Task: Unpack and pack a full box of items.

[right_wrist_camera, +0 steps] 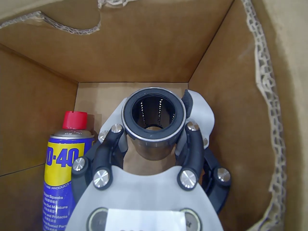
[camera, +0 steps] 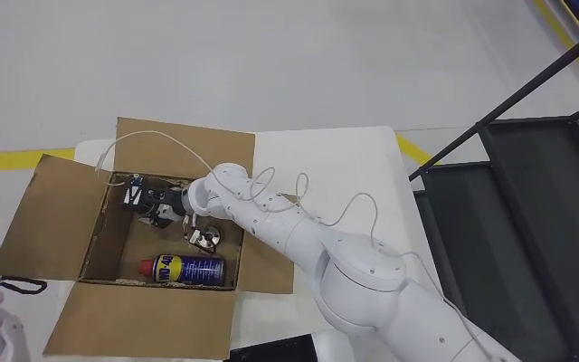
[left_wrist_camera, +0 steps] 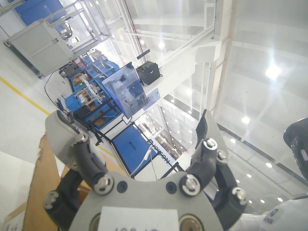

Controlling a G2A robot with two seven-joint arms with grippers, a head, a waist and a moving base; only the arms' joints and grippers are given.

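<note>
Open cardboard box (camera: 54, 217) contains spray can (camera: 185, 268) (lying flat) and bearing (right_wrist_camera: 154, 145).

Right gripper (right_wrist_camera: 155, 112) fingers clasp a cylinder (right_wrist_camera: 154, 145); left gripper (left_wrist_camera: 131, 123) points upward, fingers spread.

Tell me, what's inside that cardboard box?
A spray can lies on the floor of the box. The right hand is down inside too, shut on a metal sleeve. The arm hides part of the floor beneath it.
</note>
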